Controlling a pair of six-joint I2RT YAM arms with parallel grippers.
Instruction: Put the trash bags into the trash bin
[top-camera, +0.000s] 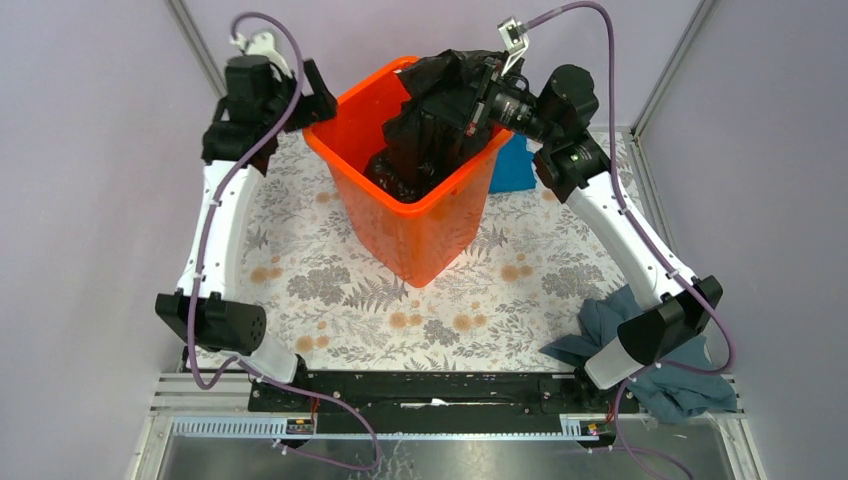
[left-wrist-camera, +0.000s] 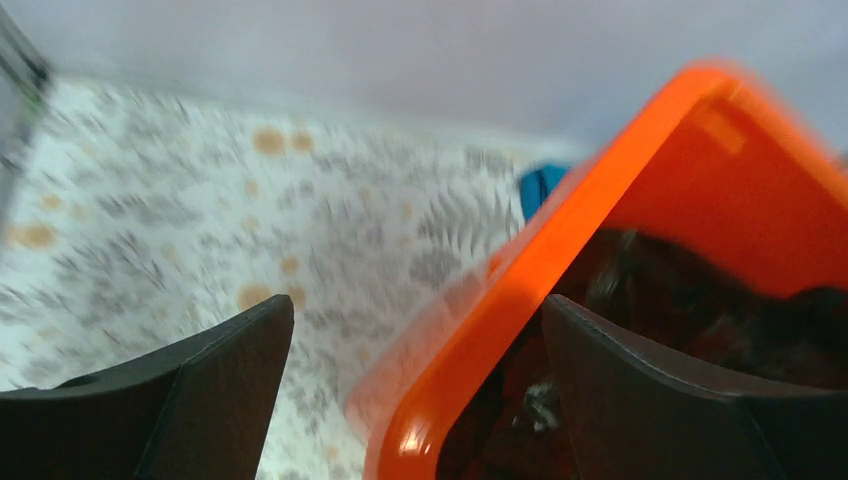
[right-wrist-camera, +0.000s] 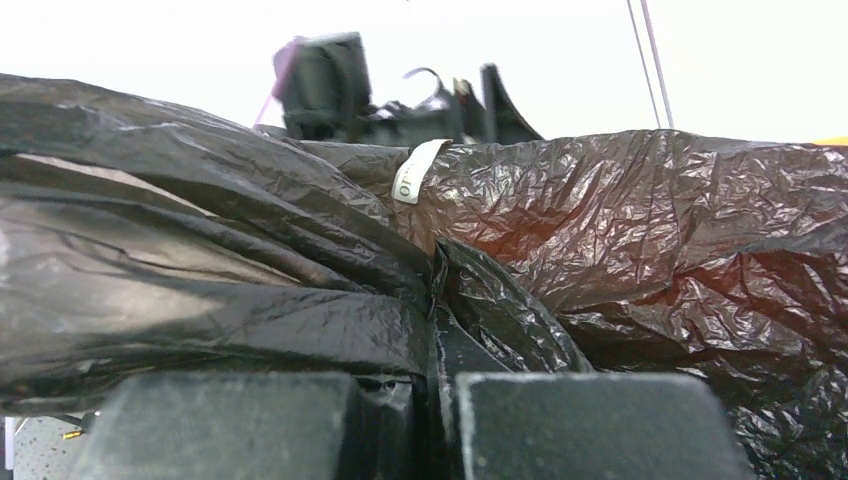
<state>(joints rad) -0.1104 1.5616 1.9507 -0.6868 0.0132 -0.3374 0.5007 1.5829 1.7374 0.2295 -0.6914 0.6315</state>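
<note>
The orange trash bin (top-camera: 420, 225) stands upright mid-table. The black trash bag (top-camera: 440, 110) hangs over its far right rim, with most of its film down inside. My right gripper (top-camera: 480, 100) is shut on the bag's upper part above that rim; in the right wrist view its gripper (right-wrist-camera: 432, 400) pinches a fold of wrinkled black film (right-wrist-camera: 640, 230). My left gripper (top-camera: 315, 95) is open at the bin's far left corner. In the left wrist view its gripper (left-wrist-camera: 418, 330) straddles the orange rim (left-wrist-camera: 520, 290), one finger inside, one outside.
A bright blue cloth (top-camera: 512, 165) lies behind the bin on the right. A grey-blue cloth (top-camera: 650, 355) lies at the front right, by the right arm's base. The floral tablecloth (top-camera: 330, 290) covers the table. Purple walls stand close on both sides.
</note>
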